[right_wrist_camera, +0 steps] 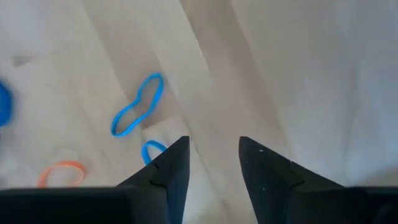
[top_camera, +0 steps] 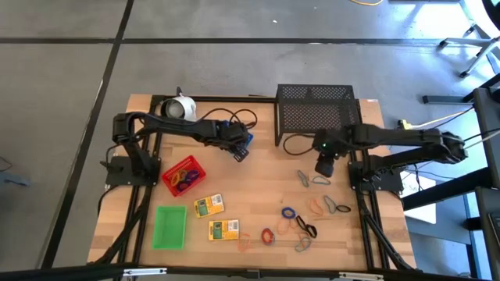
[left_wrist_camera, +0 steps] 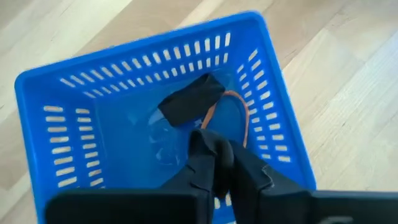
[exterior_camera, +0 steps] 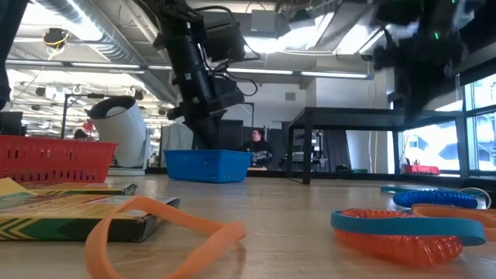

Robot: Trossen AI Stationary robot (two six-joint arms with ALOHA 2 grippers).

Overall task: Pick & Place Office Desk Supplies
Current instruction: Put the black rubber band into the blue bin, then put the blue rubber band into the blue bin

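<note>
A blue tray (top_camera: 248,139) stands at the table's far middle and also shows in the low view (exterior_camera: 208,165). My left gripper (top_camera: 239,152) reaches down into it, shut on an orange loop (left_wrist_camera: 244,118); a black block-like object lies on the tray floor. My right gripper (top_camera: 324,168) hangs open and empty above the table's right part, over a blue loop (right_wrist_camera: 138,106). A red tray (top_camera: 183,176) holds several loops. A green tray (top_camera: 170,226) and two yellow-green boxes (top_camera: 208,205) (top_camera: 223,229) lie near the front. Several loose loops (top_camera: 306,228) lie at the front right. My left gripper pinches one end of the orange loop (left_wrist_camera: 205,126) between its two fingertips (left_wrist_camera: 205,146), coming from above and pointing down into the blue tray. The tips hide the exact place of contact. The rest of the loop curves slack over the tray floor.
A large black wire-mesh rack (top_camera: 316,109) stands at the far edge, right of the blue tray. A white round object (top_camera: 180,108) stands at the far left. Cables (top_camera: 234,119) run by the left arm. Bare wood lies between the boxes and the loose loops.
</note>
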